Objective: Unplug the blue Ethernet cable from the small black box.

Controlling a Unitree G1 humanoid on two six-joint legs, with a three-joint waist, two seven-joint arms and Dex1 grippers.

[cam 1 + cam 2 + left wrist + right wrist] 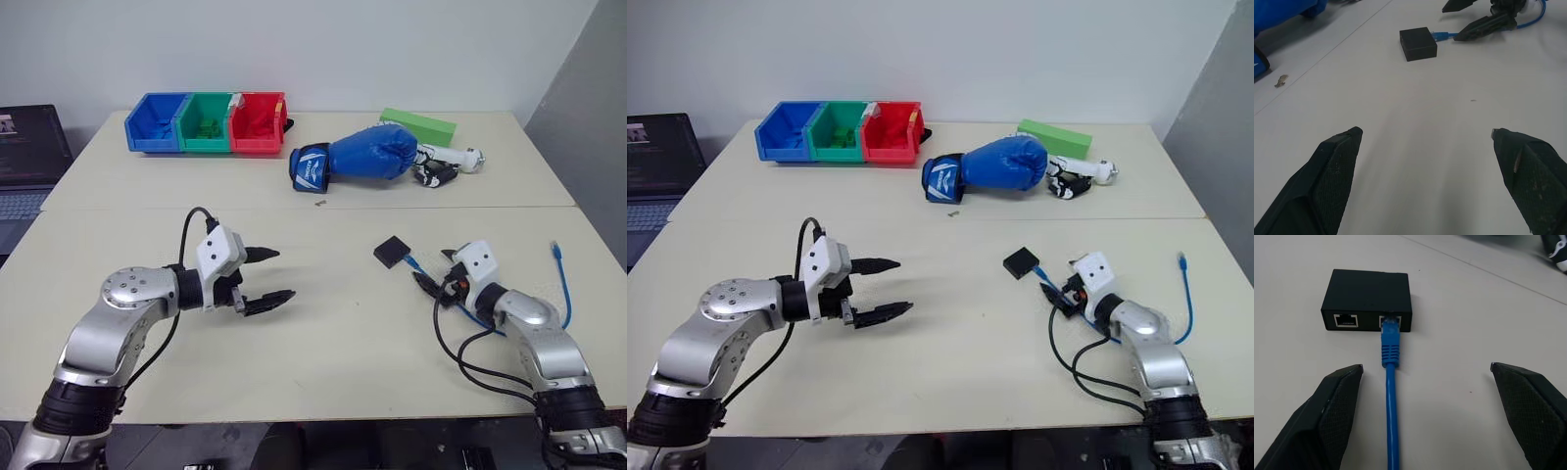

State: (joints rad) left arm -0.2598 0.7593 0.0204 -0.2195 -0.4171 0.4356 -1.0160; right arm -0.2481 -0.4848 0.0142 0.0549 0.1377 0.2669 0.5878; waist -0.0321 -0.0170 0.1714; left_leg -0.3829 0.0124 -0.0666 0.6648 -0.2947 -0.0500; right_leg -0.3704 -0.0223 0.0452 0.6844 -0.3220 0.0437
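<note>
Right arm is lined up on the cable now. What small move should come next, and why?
Probably ease the right gripper forward a little and close on the blue cable just behind its plug. The cable is still plugged into the black box, it runs between the open fingers, and they have not reached the plug. The left gripper, also open, is well short of the box.

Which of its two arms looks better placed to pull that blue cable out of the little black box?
The right. The right gripper is open just in front of the black box, with the blue cable running between its fingers. The left gripper hovers farther off over bare table.
</note>
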